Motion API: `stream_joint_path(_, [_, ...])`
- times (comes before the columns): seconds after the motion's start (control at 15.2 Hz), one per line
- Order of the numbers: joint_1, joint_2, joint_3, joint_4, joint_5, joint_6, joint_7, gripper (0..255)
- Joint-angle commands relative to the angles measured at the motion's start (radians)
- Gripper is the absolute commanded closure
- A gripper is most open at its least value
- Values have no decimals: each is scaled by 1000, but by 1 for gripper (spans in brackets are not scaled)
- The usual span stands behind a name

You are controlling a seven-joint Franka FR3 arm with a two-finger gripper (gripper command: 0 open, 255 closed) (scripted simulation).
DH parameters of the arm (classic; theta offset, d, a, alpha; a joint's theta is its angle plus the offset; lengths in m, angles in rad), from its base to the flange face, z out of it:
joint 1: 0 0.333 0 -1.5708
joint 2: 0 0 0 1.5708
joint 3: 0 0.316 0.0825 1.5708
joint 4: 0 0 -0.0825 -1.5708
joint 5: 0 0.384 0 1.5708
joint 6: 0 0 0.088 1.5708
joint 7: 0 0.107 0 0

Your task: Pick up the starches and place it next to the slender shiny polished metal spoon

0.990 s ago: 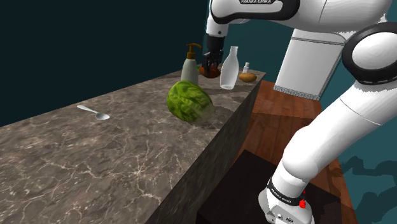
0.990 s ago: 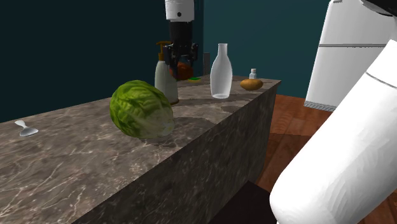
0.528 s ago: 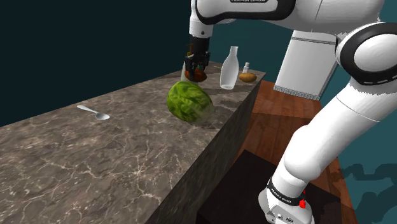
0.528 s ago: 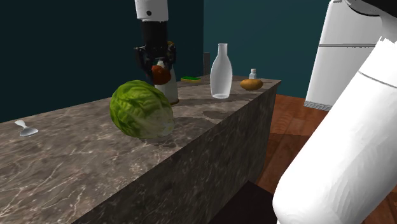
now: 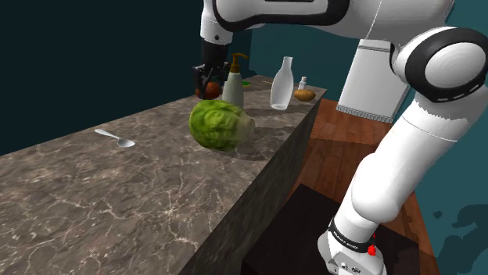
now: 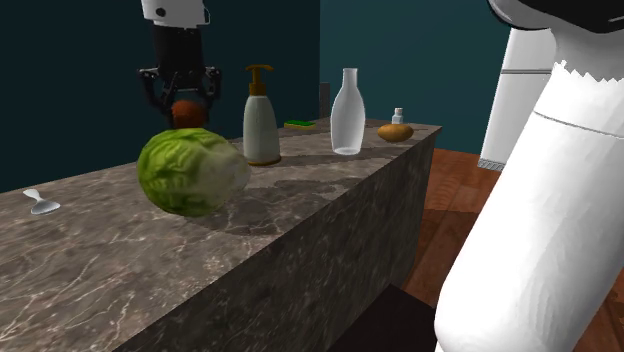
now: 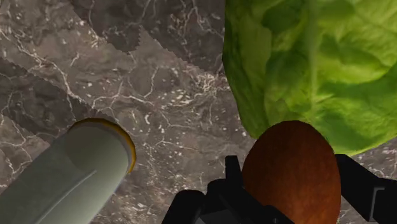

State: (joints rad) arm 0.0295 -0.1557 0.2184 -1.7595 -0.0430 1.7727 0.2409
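**Potato in the air, spoon yet to reach**

The jaws clasp a brown potato (image 7: pixel 289 172), held over the counter (image 5: pixel 117 195) just above the lettuce (image 5: pixel 219 125). The carrying step looks under way. Next it must clear the lettuce, cross to the spoon (image 5: pixel 115 138), well apart, and lower the potato beside it.

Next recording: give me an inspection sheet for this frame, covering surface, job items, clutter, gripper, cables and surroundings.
Surface: dark marbled counter.
Job's things: potato, reddish-brown, held by the gripper above the counter, close to the lettuce; spoon lying flat, well apart toward the shoulder view's left.
Clutter: lettuce, pump bottle, clear bottle, second potato, small bottle, green sponge.
Gripper: shut on the potato.
Cables: nothing seen.
Surroundings: teal walls, wooden floor, white fridge.
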Motion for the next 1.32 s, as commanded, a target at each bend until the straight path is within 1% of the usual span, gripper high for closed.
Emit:
stream_joint_path(0.0, [21, 50, 35, 40, -6, -118, 53, 255])
stream_joint_path(0.46, [101, 225, 127, 222, -61, -147, 226, 255])
stream_joint_path(0.79, [186, 388, 173, 412, -127, -197, 343, 255])
stream_joint_path(1.06, [280, 549, 192, 624, -194, -266, 422, 255])
stream_joint_path(1.19, [342, 648, 193, 768, -232, -318, 452, 255])
stream_joint_path(1.25, [380, 707, 190, 860, -253, -353, 463, 255])
